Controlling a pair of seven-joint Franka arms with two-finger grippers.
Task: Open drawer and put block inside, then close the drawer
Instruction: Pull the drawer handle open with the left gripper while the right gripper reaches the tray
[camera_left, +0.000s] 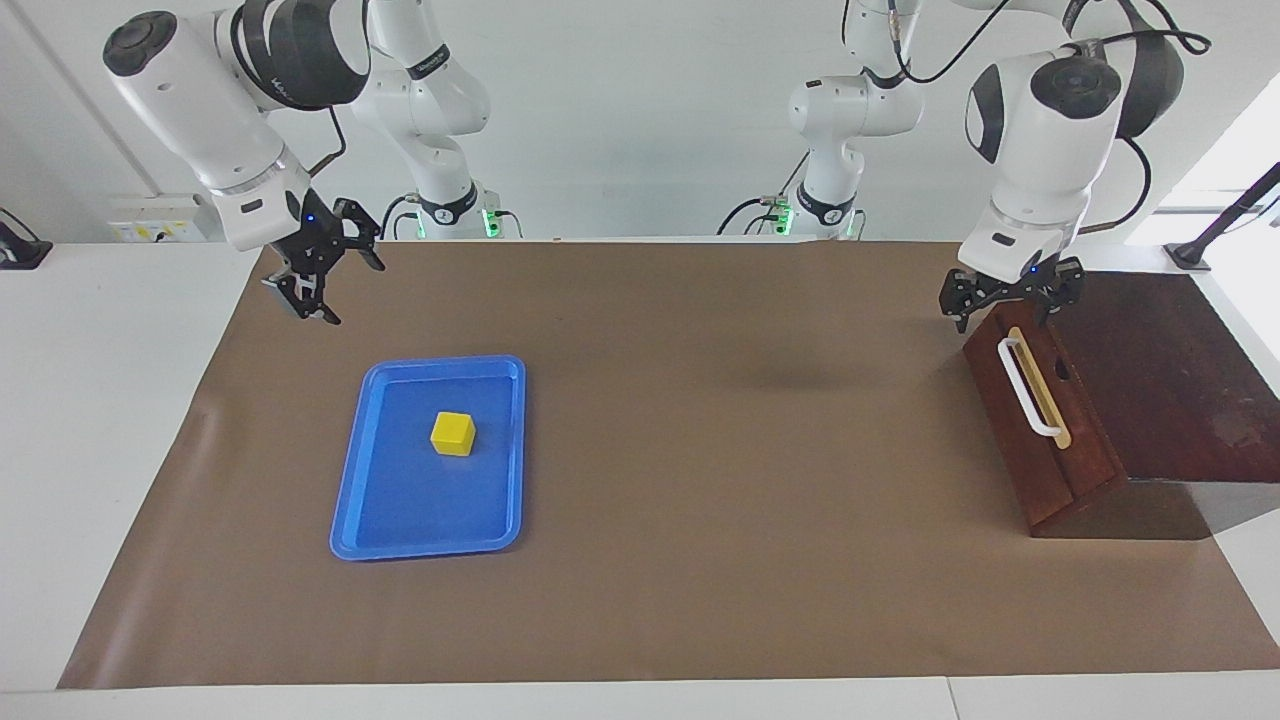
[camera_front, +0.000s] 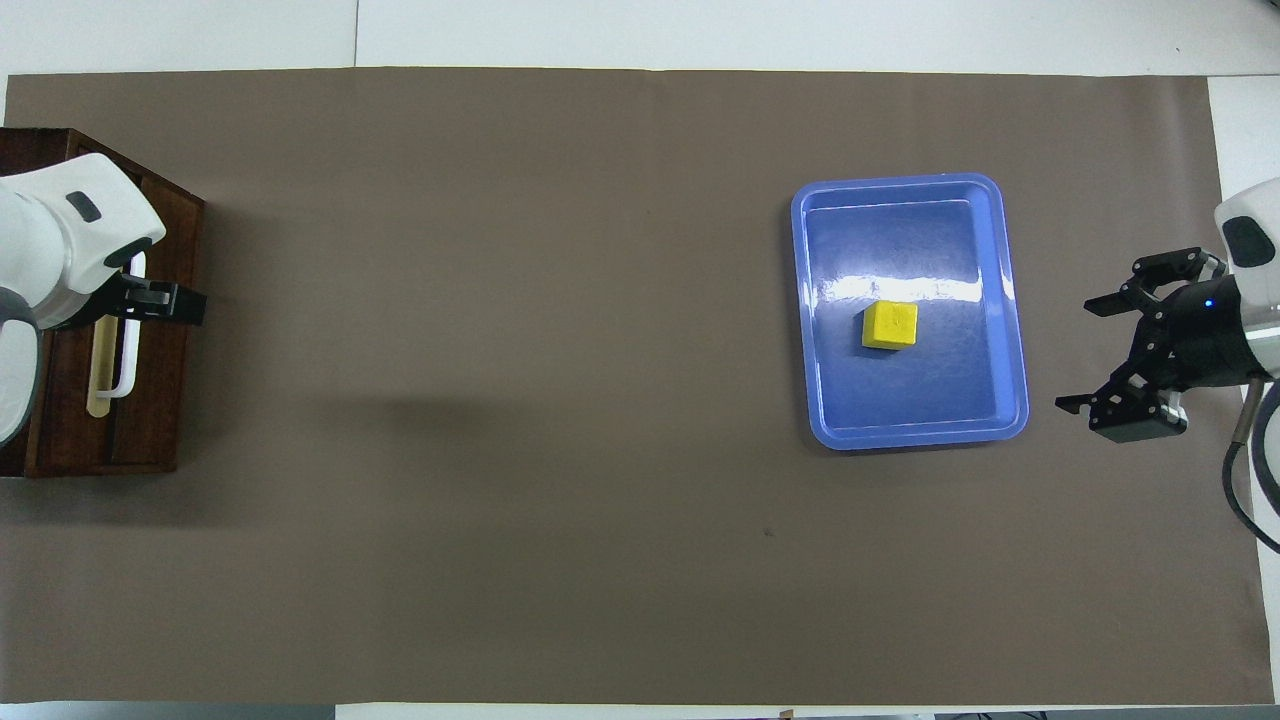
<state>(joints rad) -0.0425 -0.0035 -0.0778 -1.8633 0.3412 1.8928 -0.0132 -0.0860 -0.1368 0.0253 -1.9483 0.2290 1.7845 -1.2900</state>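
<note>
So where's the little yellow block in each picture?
Facing view: the yellow block sits in the blue tray, in the picture's left half, toward the right arm's end of the table.
Overhead view: the same block sits in the tray, now in the picture's right half.
Shared landmark: the blue tray around it.

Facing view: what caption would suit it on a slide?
Left gripper over closed dark wooden drawer; small yellow cube waits in blue tray.
</note>
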